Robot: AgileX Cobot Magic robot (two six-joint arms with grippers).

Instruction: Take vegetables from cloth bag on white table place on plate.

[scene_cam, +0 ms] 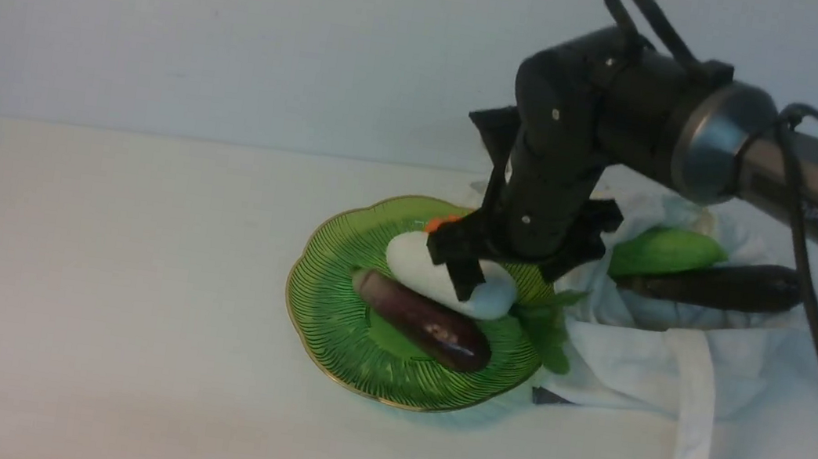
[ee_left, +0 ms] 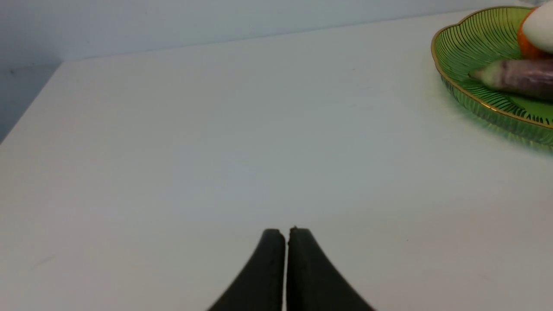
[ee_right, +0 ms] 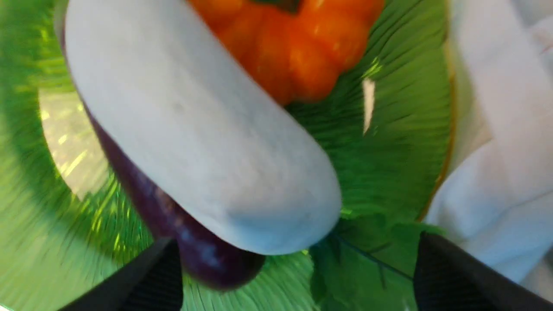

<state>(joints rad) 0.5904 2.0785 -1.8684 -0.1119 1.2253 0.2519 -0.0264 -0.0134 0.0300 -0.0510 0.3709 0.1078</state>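
The white table [scene_cam: 97,259] spreads wide under everything. The cloth bag [scene_cam: 750,401] lies crumpled just to the right of the right gripper [scene_cam: 507,278], mouth toward it. Directly beneath that gripper sits the plate [scene_cam: 324,305], touching the bag's edge.

The right gripper hangs low over the plate, fingers spread wide and holding nothing. The white radish [scene_cam: 420,266] lies on the plate right below the gap between the fingers, its green leaves [scene_cam: 549,335] spilling over the rim toward the bag. Just on the near side of the gripper, an eggplant [scene_cam: 420,322] lies against the radish.

Off to the gripper's right, in the bag's mouth, a second eggplant [scene_cam: 718,284] and the green gourd [scene_cam: 663,251] lie side by side. The pumpkin [scene_cam: 441,223] peeks out behind the radish, on the plate.

The left gripper [ee_left: 286,242] sits well off to the plate's left, fingers pressed together, empty.
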